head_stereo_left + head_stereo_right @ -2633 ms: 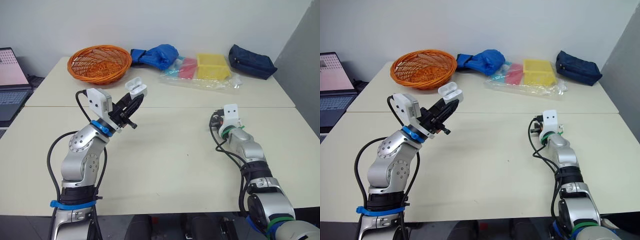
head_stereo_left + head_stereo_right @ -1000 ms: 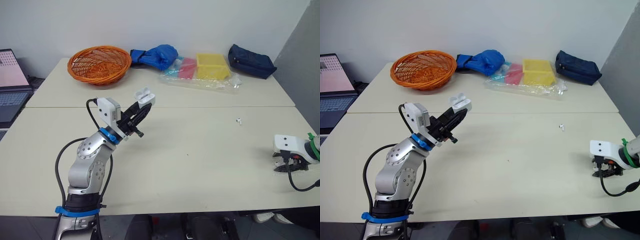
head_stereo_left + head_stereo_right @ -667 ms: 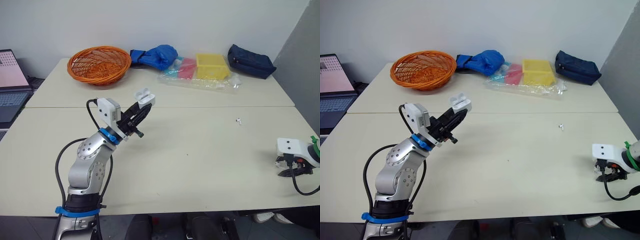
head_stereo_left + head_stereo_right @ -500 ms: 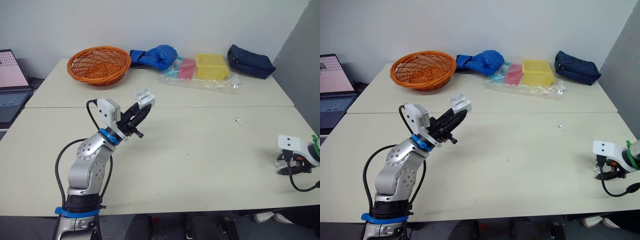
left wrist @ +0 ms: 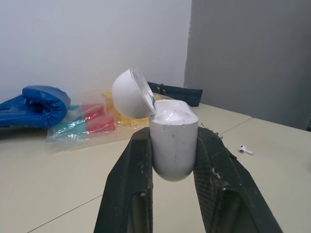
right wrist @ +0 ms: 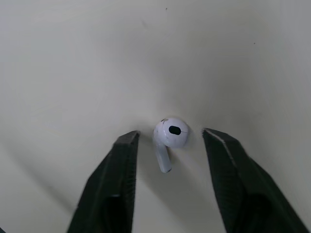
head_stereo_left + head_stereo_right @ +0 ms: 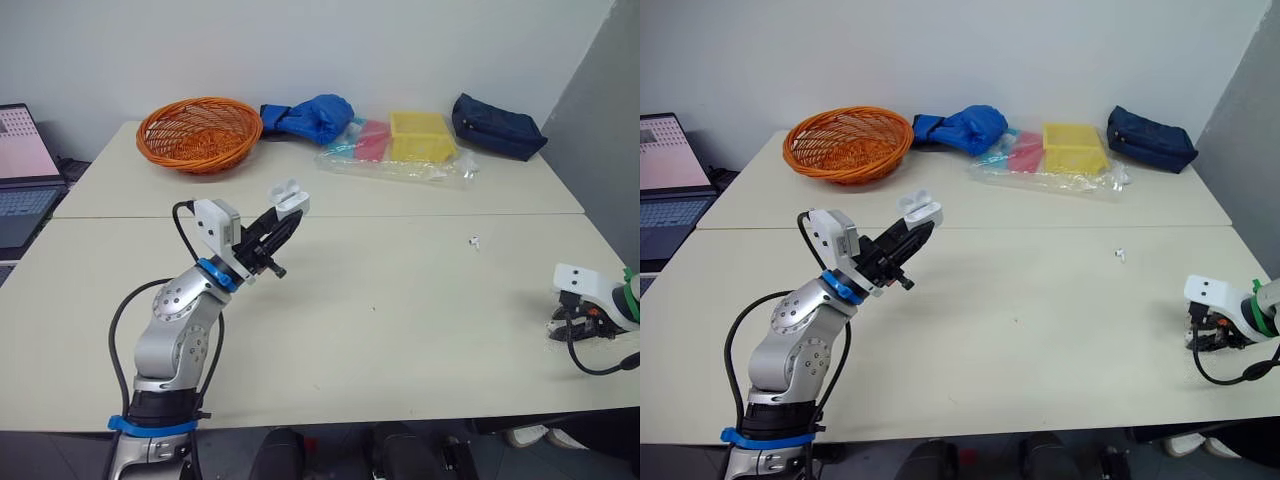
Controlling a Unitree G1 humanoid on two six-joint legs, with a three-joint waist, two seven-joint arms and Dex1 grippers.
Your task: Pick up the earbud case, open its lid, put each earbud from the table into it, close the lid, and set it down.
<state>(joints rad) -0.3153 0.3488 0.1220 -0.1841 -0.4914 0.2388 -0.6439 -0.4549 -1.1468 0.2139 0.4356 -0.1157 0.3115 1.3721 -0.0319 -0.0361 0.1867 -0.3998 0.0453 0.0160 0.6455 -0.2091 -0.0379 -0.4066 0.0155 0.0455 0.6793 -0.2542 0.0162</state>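
One earbud (image 6: pixel 170 132) lies near the tabletop's right edge, straddled by the wide-spread right gripper (image 6: pixel 170 138); close gently, centred on its bulb. The left gripper (image 5: pixel 173 138) clamps the open earbud case (image 7: pixel 288 196) aloft.

Head stereo over table (image 7: pixel 400 300), wrists seemingly close

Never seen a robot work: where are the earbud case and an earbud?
earbud case (image 5: pixel 173 145), left wrist view, front of its body.
earbud (image 6: pixel 171 132), right wrist view, its rounded head.
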